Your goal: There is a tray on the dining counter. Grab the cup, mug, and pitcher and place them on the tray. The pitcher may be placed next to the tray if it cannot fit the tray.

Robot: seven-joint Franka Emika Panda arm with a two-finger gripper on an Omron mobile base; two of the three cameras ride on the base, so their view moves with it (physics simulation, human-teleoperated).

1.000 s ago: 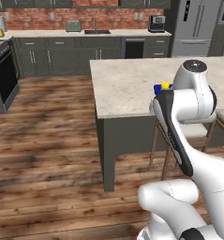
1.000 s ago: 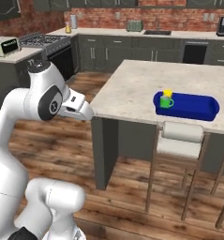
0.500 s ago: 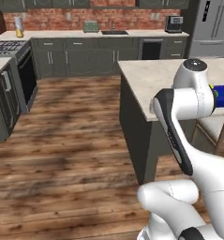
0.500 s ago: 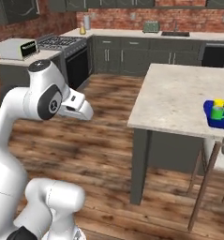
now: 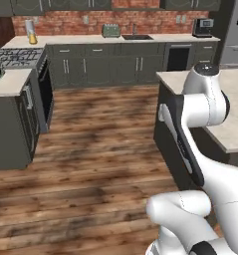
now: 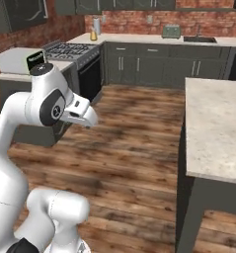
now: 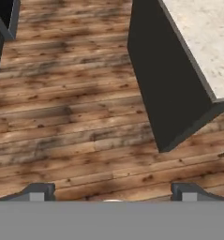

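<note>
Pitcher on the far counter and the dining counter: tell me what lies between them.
In the left base view, wooden floor separates the pitcher from the dining counter, with the stove just before the pitcher.

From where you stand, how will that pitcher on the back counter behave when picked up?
The pitcher looks opaque and yellow; it may be fragile and slick. No liquid can be seen in it, but it could still be heavy and sloshy if tilted. It stands tall, so a push might tip it.
</note>
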